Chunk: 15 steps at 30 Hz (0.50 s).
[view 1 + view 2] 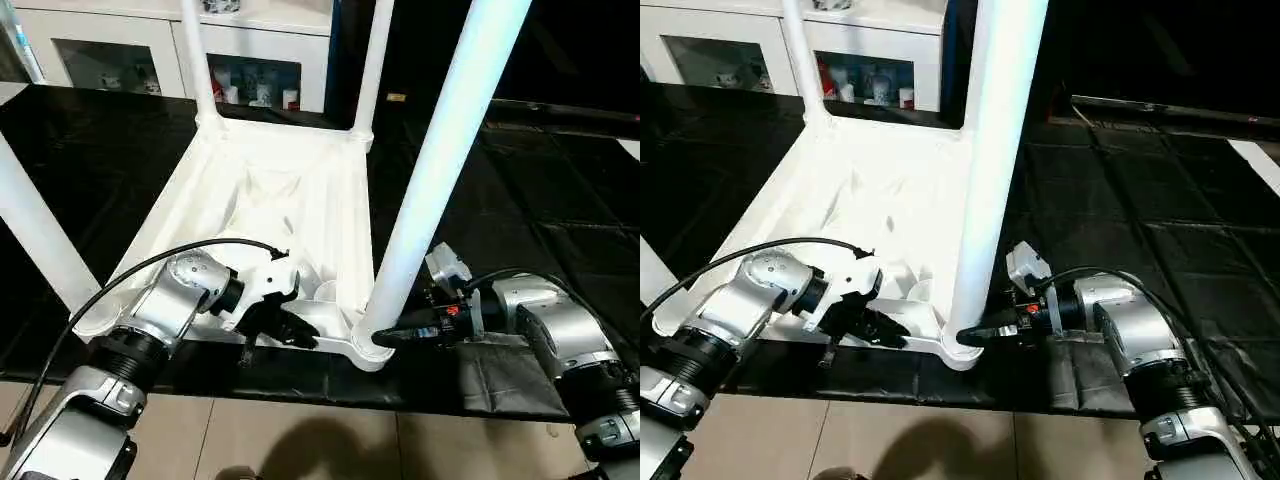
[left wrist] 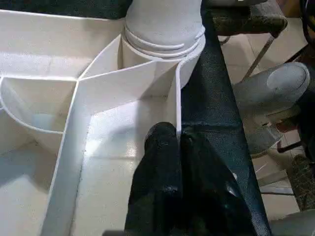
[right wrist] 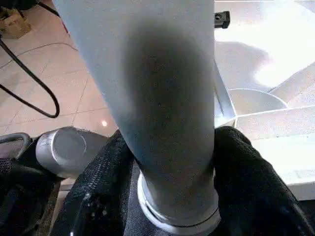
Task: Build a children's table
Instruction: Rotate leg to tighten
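Note:
The white table top (image 1: 262,185) lies upside down on a black mat, ribbed underside up. White tube legs stand in its corner sockets: two at the far corners (image 1: 197,60) (image 1: 374,60), one near left (image 1: 35,235) and one near right (image 1: 440,170). My left gripper (image 1: 298,330) is shut on the thin rim wall (image 2: 176,93) of the top's near edge, close to the near-right socket. My right gripper (image 1: 972,335) reaches in from the right, and its black fingers (image 3: 98,191) press on both sides of the near-right leg's base (image 3: 167,123), just above the socket.
The black mat (image 1: 100,150) covers a low platform whose front edge runs just below the table top; tiled floor (image 1: 300,440) lies in front of it. A white cabinet with glass doors (image 1: 250,70) stands behind. A black cable (image 1: 150,262) loops over my left forearm.

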Motion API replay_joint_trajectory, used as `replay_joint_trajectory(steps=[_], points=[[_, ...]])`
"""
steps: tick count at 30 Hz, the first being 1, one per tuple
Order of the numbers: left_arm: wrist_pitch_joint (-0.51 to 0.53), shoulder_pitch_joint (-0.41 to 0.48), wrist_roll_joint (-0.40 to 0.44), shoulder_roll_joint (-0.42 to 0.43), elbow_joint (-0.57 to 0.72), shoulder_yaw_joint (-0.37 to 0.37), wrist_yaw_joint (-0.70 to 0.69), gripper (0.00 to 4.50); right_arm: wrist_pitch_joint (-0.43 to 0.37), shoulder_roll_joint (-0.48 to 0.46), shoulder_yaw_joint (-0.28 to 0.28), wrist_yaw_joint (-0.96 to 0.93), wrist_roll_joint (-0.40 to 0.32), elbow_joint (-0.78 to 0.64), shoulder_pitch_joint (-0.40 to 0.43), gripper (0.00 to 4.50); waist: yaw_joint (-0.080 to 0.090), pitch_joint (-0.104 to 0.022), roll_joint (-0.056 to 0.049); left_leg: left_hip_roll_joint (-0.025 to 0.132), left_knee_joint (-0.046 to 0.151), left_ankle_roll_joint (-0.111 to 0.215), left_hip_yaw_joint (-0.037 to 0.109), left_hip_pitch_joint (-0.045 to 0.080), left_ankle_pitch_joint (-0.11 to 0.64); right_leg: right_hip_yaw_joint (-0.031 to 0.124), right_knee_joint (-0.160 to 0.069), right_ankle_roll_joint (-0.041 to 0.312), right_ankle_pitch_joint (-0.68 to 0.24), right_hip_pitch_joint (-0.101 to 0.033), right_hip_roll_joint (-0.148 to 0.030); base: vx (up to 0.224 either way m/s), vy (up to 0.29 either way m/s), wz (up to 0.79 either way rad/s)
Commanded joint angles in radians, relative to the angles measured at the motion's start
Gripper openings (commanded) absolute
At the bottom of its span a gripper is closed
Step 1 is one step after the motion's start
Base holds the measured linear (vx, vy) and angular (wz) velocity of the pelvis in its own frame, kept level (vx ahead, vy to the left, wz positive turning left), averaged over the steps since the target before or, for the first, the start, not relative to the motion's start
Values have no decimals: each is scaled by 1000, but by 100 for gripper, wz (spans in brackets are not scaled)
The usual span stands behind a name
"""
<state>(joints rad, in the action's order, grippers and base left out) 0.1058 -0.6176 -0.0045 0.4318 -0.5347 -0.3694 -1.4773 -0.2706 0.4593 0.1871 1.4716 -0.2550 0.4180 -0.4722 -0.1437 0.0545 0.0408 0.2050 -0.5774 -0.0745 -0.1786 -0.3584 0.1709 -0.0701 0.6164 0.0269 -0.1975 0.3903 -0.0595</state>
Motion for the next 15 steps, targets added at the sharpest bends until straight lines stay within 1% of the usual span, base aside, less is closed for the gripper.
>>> replay_joint_trajectory(steps=[1,4,5,7,8,9,10,11,12,13,14,15], points=[[-16,-1,-4,-14,19,-26,-22,0,-6,3,6,10,-9,8,-14,208,7,-69,-2,35,54,41,4,11,146,50,-66,207,-132,-49,-83,0,0,0],[9,-1,-3,-27,13,-15,14,0,-20,-4,2,1,-19,-15,3,205,7,-68,-1,35,53,40,4,11,150,50,-67,209,-134,-48,-83,0,0,0],[27,-2,-3,-36,10,-9,35,0,-31,-13,-2,-24,-19,-26,12,205,6,-67,-2,35,54,39,4,12,151,50,-66,207,-137,-48,-83,0,0,0],[38,-2,-3,-41,8,-5,49,0,-38,-18,-5,-42,-19,-33,17,204,7,-66,-1,35,55,31,6,12,168,50,-71,197,-179,-48,-84,0,0,0],[90,-6,-4,-71,1,12,112,0,-57,-62,-19,-178,13,-31,18,204,9,-66,-9,35,57,24,6,12,167,51,-70,195,-181,-46,-85,0,0,0],[90,-6,-4,-71,1,12,112,0,-57,-62,-19,-178,13,-31,18,204,14,-62,-4,33,58,12,7,14,192,50,-76,188,-218,-44,-84,0,0,0],[111,-8,-4,-85,-2,18,140,0,-66,-83,-25,-238,28,-28,18,204,15,-61,-4,33,60,5,9,13,205,50,-78,182,-247,-46,-86,0,0,0],[134,-13,-2,-105,-7,26,177,0,-71,-109,-31,-301,42,-28,20,204,19,-58,-3,31,62,-7,10,15,230,50,-85,163,-308,-45,-87,0,0,0],[152,-19,0,-125,-15,36,217,0,-76,-135,-36,-353,50,-30,23,201,24,-57,-3,30,63,-11,11,16,240,50,-87,157,-333,-44,-88,0,0,0],[171,-28,1,-151,-27,49,266,0,-89,-166,-43,-409,56,-32,25,201,39,-56,-4,29,65,-23,14,17,267,50,-94,143,-376,-42,-87,0,0,0],[171,-28,1,-151,-27,49,266,0,-89,-166,-43,-409,56,-32,25,199,41,-57,-3,29,65,-25,16,17,270,49,-94,139,-387,-43,-89,0,0,0],[200,-39,-1,-192,-40,67,337,0,-104,-213,-48,-498,72,-33,24,197,50,-57,-2,28,65,-23,16,14,265,50,-94,136,-384,-44,-86,0,0,0]])
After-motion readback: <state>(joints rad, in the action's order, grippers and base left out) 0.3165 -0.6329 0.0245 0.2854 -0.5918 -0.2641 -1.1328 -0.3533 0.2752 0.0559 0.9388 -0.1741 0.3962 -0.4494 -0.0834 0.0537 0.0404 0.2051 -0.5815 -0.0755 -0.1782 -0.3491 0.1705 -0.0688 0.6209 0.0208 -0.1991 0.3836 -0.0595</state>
